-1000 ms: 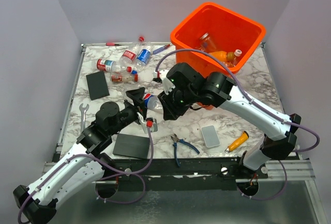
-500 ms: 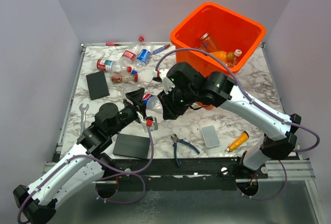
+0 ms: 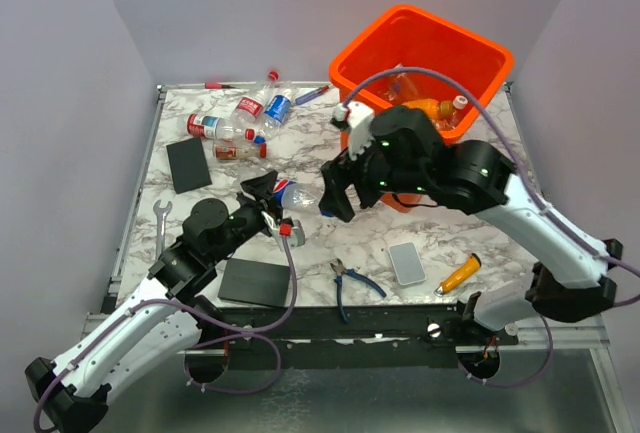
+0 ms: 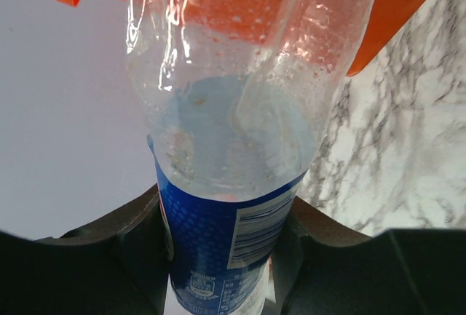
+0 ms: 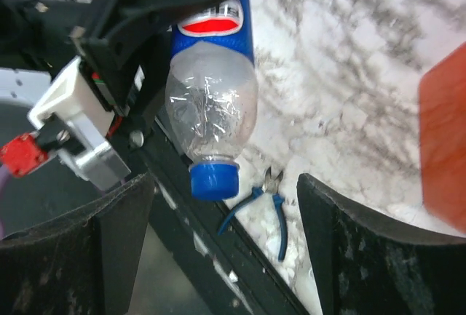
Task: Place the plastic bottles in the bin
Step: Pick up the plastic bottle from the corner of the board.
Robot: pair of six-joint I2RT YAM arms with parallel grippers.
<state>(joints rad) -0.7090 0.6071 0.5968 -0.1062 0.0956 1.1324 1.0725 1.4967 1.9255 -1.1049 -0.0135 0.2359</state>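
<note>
One blue-label bottle (image 3: 300,196) is in play.

Top external: the left gripper (image 3: 283,196) grasps it by the labelled end above the counter (image 3: 500,168). Its long axis runs rightward, straight at the right gripper (image 3: 333,196), which hangs just beside the free end without touching. The bin (image 3: 455,28) lies far-right, nearer the right arm. An orange bottle (image 3: 432,109) is already inside. Loose bottles (image 3: 262,108) wait far-left, their label writing too small to read.

Left wrist: dark fingers (image 4: 145,220) are clenched on the blue label. We see a barcode (image 4: 251,235) and fine print we cannot read. The clear body points away, towards the orange bin wall.

Right wrist: fingers (image 5: 378,271) are spread wide, grasping nothing. The blue cap (image 5: 214,180) points at us, centred between them. We note a red, white and blue round emblem (image 5: 217,17), with no brand word legible. Pliers (image 5: 255,198) lie on the counter below.

We judge that a handover needs the right fingers brought over the cap end.
</note>
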